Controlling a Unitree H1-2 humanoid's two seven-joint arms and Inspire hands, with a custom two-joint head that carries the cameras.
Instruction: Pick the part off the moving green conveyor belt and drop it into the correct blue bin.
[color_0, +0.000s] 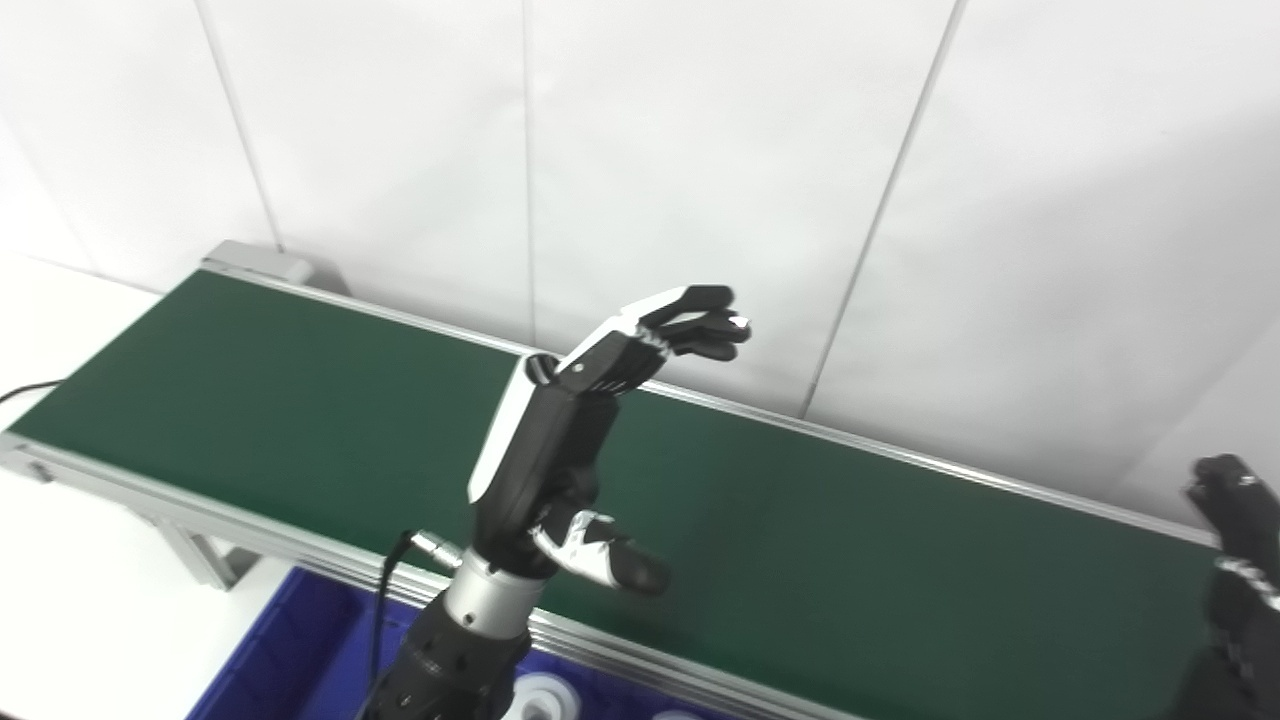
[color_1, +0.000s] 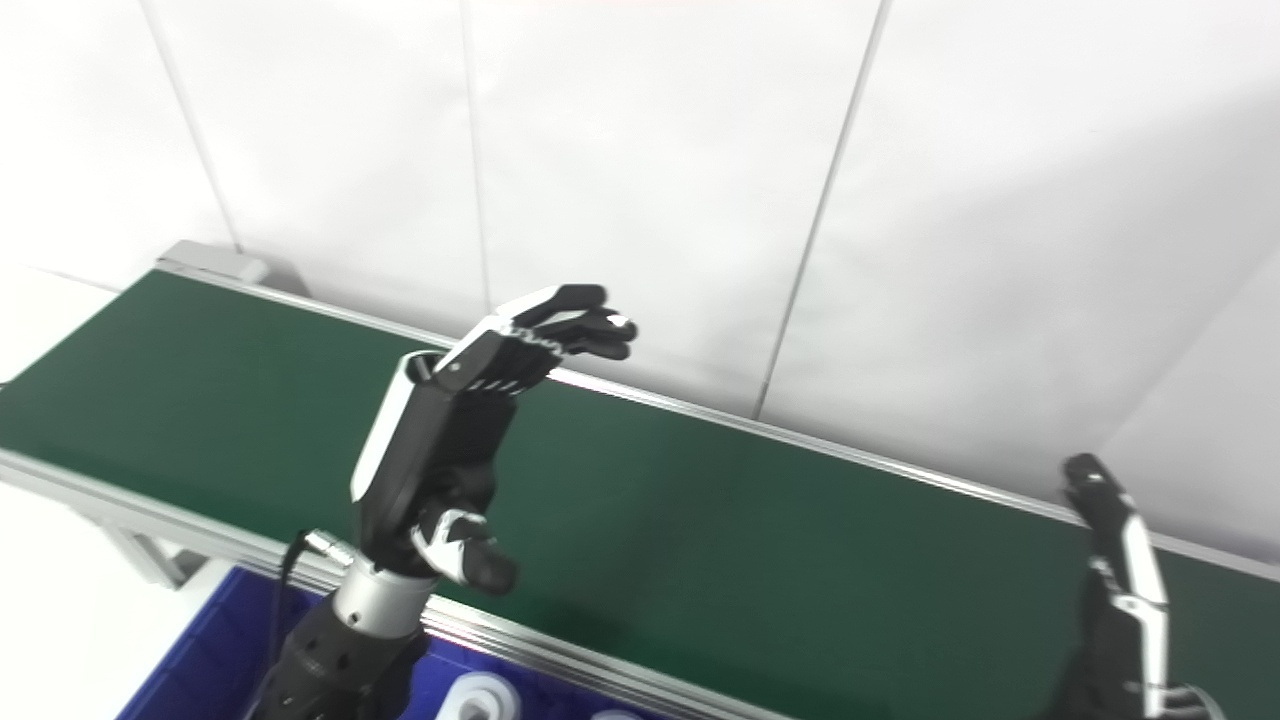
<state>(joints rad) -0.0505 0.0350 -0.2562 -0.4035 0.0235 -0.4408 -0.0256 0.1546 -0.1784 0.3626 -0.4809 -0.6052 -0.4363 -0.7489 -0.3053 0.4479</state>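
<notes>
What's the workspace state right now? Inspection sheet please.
Surface: green conveyor belt, bare in view; no part seen on it.
Job's things: blue bin below the belt's near rail, white parts inside.
Clutter: nothing seen.
Hands: left hand raised over the belt, open, holding nothing; right hand at the right edge, empty, fingers extended.
Cables: black cable at the left wrist; another at the far left.
Surroundings: white panelled wall.
</notes>
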